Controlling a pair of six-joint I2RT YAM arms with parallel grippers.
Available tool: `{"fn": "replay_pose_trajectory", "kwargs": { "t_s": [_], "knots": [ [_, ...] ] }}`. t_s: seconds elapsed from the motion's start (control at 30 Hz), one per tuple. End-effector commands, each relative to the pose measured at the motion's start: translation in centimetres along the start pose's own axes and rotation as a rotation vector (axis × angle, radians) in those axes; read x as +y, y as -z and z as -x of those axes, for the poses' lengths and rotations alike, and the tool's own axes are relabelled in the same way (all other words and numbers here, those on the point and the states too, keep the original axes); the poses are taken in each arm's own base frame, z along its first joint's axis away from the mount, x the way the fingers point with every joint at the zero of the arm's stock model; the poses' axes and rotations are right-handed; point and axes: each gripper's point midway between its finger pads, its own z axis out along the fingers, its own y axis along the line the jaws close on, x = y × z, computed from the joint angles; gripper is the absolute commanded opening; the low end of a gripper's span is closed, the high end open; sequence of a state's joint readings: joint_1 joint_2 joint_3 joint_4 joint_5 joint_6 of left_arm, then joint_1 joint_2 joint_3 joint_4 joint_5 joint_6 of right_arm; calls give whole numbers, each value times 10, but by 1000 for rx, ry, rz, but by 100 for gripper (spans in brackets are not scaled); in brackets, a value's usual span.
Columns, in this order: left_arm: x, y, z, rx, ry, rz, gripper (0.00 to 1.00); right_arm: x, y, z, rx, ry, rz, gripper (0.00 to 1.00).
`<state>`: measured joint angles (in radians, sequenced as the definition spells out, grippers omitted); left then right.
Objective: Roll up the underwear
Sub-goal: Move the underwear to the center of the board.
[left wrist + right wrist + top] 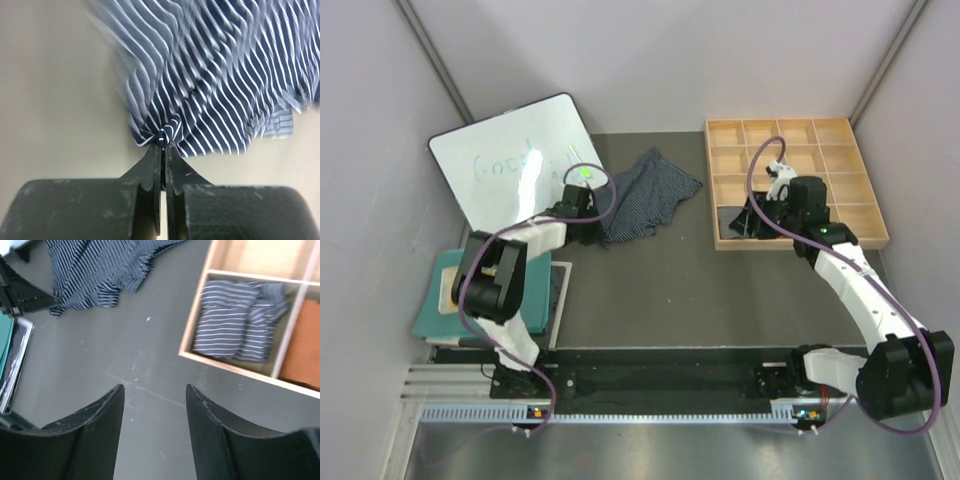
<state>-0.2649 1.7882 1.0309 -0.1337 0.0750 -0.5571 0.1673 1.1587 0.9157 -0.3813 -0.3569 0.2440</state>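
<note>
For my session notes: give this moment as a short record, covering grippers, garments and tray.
left gripper: shut on a corner of the navy striped pair
navy striped pair: crumpled on the table, unrolled
right gripper: open, empty, near the wooden tray
grey striped pair: in a tray compartment
orange pair: in the adjacent compartment

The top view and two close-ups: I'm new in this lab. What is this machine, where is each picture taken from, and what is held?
The robot is a left arm and a right arm bolted at a dark table's near edge. The top view looks down from above and behind; each close-up comes from a wrist camera. The left arm's fingers are shut on the edge of a navy white-striped pair of underwear lying on the table. The right arm's fingers stand open near a wooden compartment tray holding a grey striped pair and an orange cloth.
</note>
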Motion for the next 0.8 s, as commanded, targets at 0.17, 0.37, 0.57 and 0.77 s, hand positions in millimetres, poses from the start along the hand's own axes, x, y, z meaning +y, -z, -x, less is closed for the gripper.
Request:
{"fn": "replay_pose_trajectory", "kwargs": {
  "t_s": [0.17,0.37,0.57,0.77],
  "knots": [
    [-41,86,-112,116,-15,-134,0,61,-34,-47,104,43,103,52],
    [-54,133,-154,145,17,-231,59,93,-50,-97,215,42,132,52],
    [-53,165,-109,-28,-16,-193,86,106,-69,-116,278,60,130,52],
    [-35,154,-70,-54,-47,-108,87,107,-98,-126,320,84,107,50]
  ]
}}
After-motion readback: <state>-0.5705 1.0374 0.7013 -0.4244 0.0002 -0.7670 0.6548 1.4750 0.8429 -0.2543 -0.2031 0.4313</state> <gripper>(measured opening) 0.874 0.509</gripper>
